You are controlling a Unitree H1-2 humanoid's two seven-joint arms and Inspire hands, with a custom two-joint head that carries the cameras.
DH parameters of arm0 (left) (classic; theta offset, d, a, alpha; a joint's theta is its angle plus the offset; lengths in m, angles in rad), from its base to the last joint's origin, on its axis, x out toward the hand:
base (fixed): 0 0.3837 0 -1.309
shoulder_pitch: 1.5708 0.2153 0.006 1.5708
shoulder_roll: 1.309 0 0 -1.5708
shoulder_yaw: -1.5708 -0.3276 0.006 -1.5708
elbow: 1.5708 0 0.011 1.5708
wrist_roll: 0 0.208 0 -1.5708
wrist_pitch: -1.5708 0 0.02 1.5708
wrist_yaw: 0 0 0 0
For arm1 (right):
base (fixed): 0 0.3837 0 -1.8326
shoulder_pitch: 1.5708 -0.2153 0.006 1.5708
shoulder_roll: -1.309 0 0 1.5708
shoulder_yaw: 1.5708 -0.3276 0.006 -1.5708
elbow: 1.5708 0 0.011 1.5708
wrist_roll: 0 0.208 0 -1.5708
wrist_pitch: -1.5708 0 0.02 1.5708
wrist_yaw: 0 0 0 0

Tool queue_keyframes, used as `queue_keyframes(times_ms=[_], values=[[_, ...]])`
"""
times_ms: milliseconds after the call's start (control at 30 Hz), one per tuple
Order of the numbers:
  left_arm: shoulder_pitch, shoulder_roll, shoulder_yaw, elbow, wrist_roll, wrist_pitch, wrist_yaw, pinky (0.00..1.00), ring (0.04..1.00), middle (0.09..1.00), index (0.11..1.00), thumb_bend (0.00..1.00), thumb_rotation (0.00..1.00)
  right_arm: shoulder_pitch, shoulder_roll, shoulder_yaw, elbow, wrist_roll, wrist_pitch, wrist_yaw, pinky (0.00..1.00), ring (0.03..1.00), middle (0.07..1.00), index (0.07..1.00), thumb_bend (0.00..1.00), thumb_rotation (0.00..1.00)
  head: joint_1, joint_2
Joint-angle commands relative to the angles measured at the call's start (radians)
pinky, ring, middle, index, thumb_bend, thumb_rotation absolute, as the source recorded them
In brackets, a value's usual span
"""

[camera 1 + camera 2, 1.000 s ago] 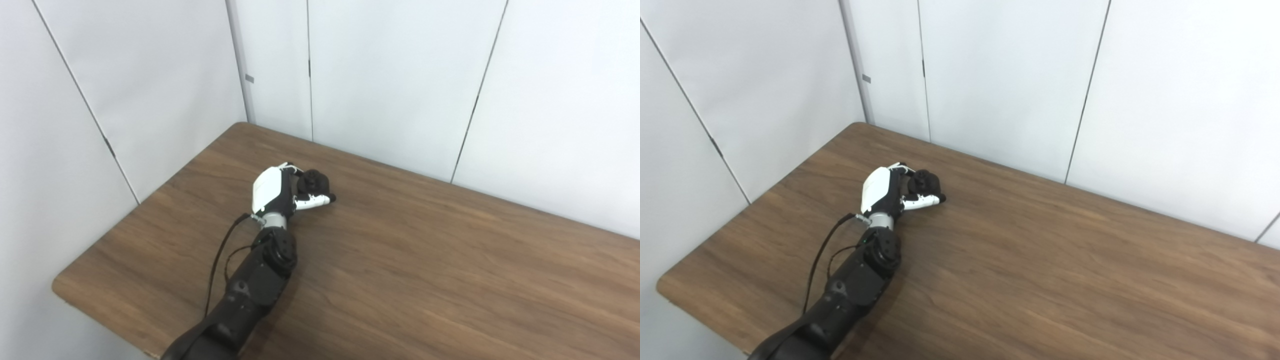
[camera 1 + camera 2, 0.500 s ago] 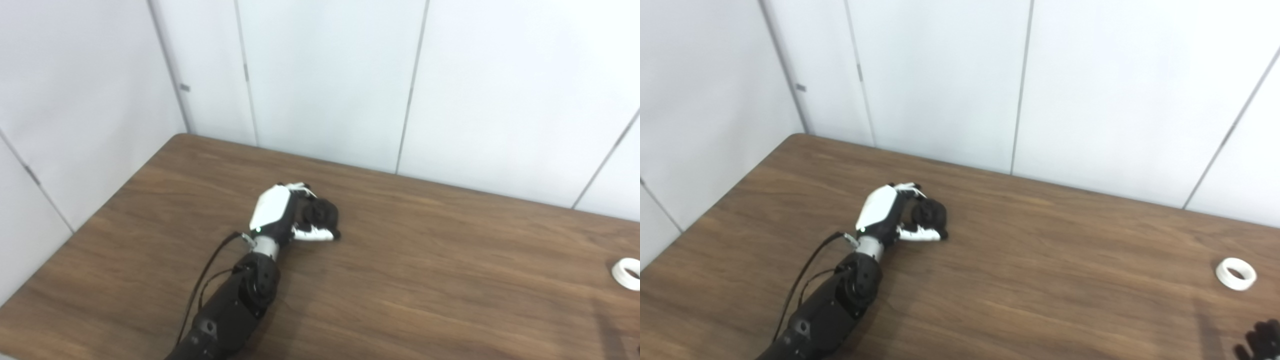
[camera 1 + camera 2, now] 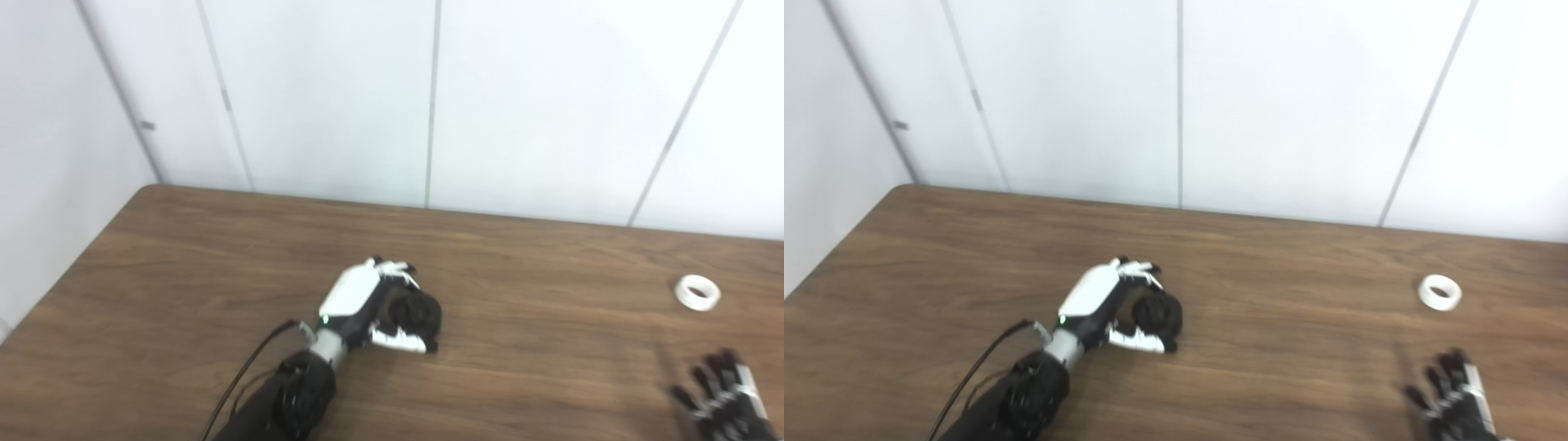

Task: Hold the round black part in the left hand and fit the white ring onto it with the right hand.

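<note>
The left hand (image 3: pixel 367 300) is low over the brown tabletop (image 3: pixel 539 343), a bit left of the middle. Its back is white and its inside is dark. Its fingers (image 3: pixel 395 267) curl over the top of the round black part (image 3: pixel 418 312), and its thumb (image 3: pixel 398 340) lies along the near side of that part. So the left hand is closed around the round black part and is holding it. I cannot tell if the part touches the tabletop or is lifted a little off it. The dark left arm (image 3: pixel 288 404) comes up from the bottom edge, and a thin black cable (image 3: pixel 251 367) loops beside it near the wrist.

The white ring (image 3: pixel 1439 292) lies flat on the tabletop far over to the right. Nothing touches it. It is well apart from the round black part.

The right hand (image 3: pixel 1454 401) peeks in at the bottom right corner. It is nearer to us than the white ring and does not touch it. Its dark fingers (image 3: pixel 1442 376) are spread apart and point toward the far side, and it holds nothing. This hand looks blurry.

White wall panels (image 3: pixel 520 104) stand behind the far edge of the tabletop.
</note>
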Motion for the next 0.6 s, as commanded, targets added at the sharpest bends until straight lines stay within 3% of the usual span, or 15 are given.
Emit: queue_keyframes(times_ms=[0,333,567], values=[[0.014,0.014,-0.028,-0.009,0.025,-0.025,-0.058,1.0,0.89,0.86,0.478,0.52,0.05,0.012,0.046,-0.001,-0.043,-0.013,-0.015,-0.026,0.86,0.963,0.973,0.966,0.68,0.83,-0.023,0.006],[0.04,0.03,-0.102,-0.081,0.049,-0.125,-0.131,1.0,0.899,0.85,0.478,0.52,0.05,0.001,0.004,-0.028,-0.15,-0.069,0.042,-0.095,0.91,0.959,0.958,0.928,0.62,0.76,-0.176,0.046],[0.068,0.036,-0.108,-0.13,0.039,-0.175,-0.176,1.0,0.904,0.845,0.477,0.52,0.05,-0.049,-0.052,-0.069,-0.255,-0.106,0.126,-0.106,0.9,0.959,0.968,0.933,0.49,0.74,-0.239,0.066]])
